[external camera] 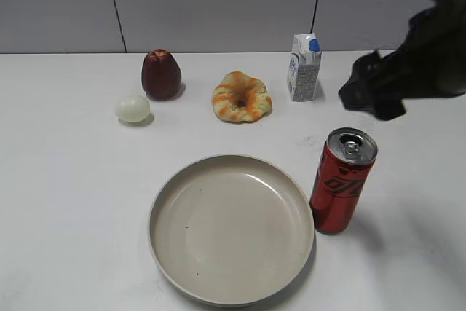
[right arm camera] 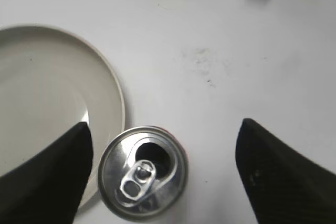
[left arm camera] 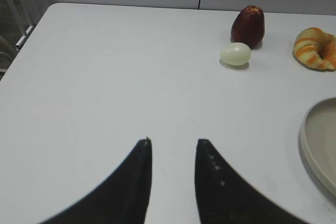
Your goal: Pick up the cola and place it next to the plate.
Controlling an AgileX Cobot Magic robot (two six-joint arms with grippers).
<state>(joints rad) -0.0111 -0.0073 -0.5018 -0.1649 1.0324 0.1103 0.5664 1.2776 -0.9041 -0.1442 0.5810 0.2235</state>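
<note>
I see the white table with the plate near its front edge, and the cola stands upright just right of the plate's rim, so close I cannot tell whether they touch. My right gripper hangs above the plate's right rim with its jaws spread wide, the can's silver top below and between them, nearer the left jaw and gripped by neither. Beyond the plate sit a carton, a bread ring, a dark red fruit and a pale egg, while my left gripper hovers far left of the plate, jaws parted over bare table.
</note>
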